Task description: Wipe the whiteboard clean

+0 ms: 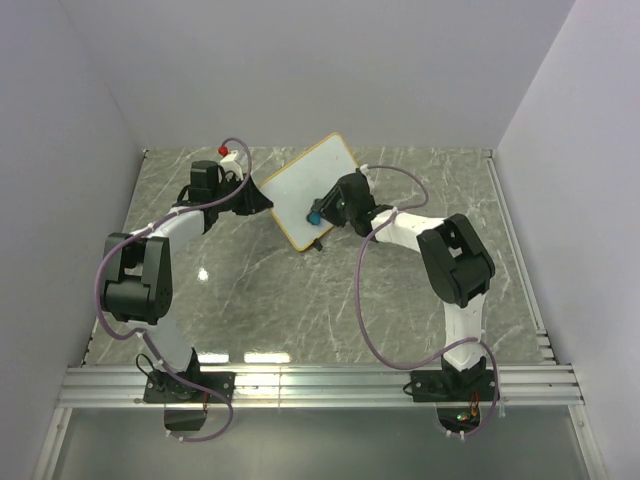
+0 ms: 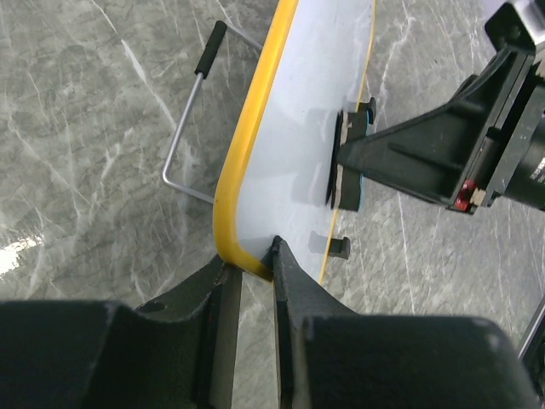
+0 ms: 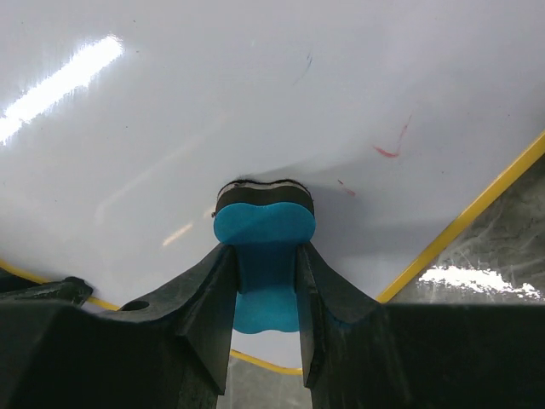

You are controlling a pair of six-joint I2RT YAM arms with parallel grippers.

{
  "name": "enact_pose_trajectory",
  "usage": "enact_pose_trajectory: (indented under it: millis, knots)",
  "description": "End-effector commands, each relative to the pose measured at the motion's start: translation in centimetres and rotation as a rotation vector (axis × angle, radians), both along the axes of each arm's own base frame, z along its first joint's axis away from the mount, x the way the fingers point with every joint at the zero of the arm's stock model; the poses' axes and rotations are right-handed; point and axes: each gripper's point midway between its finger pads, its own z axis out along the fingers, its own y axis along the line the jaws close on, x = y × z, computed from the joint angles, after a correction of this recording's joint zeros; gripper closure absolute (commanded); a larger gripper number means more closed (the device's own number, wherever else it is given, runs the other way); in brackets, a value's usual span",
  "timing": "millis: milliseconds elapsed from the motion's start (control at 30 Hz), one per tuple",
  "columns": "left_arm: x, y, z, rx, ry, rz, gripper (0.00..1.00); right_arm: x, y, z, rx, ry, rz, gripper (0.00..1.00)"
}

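Observation:
The whiteboard (image 1: 312,180), white with a thin yellow frame, is held tilted above the table at the back middle. My left gripper (image 1: 252,197) is shut on its left edge; the left wrist view shows the yellow frame (image 2: 247,170) pinched between the jaws. My right gripper (image 1: 320,212) is shut on the blue eraser (image 3: 264,226), whose dark felt face presses on the board surface (image 3: 213,94). Faint red marks (image 3: 390,150) and a small blue mark (image 3: 307,63) show on the board to the right of and above the eraser.
The board's wire stand (image 2: 189,128) with a black foot hangs behind it over the grey marble table (image 1: 260,290). A white bracket with a red ball sits on my left arm at the back left. White walls close in the back and both sides.

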Motion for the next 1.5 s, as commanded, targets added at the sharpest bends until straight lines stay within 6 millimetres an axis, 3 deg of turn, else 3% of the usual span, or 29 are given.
enact_pose_trajectory:
  millis: [0,200,333,467,567,800,1100,1267,1300,1333,1467]
  knots:
    - [-1.1,0.0,-2.5,0.081,0.022,-0.032,1.0,-3.3,1.2,-4.1,0.006,0.129,0.04,1.0]
    - [-1.2,0.0,-2.4,0.088,0.02,-0.039,1.0,0.6,-2.0,-2.2,-0.013,0.073,-0.055,1.0]
    - [-1.2,0.0,-2.3,0.085,0.019,-0.041,1.0,4.0,-6.4,-1.2,0.011,0.05,-0.171,1.0]
    - [-1.1,0.0,-2.4,0.091,0.019,-0.046,1.0,5.8,-9.7,-0.8,0.045,0.036,-0.259,1.0]
    - [-1.2,0.1,-2.4,0.093,0.018,-0.047,1.0,7.4,-10.8,-0.8,0.05,0.025,-0.278,1.0]
    - [-1.3,-0.2,-2.5,0.088,0.023,-0.063,1.0,10.7,-10.9,-1.4,0.078,0.015,-0.284,1.0]
    - [-1.7,-0.5,-3.0,0.096,0.032,-0.092,1.0,14.7,-9.7,1.4,0.153,-0.041,-0.268,1.0]
    - [-2.7,-2.3,-4.0,0.143,0.049,-0.148,1.0,17.0,-7.3,4.7,0.251,-0.1,-0.23,1.0]
    - [-2.8,-2.5,-4.1,0.148,0.05,-0.155,1.0,17.4,-6.8,4.2,0.261,-0.096,-0.222,1.0]
    - [-2.9,-2.8,-4.1,0.149,0.05,-0.166,1.0,18.1,-5.9,5.9,0.295,-0.126,-0.21,1.0]
    - [-3.3,-3.5,-4.3,0.154,0.054,-0.188,1.0,19.2,-2.7,8.8,0.382,-0.177,-0.147,1.0]
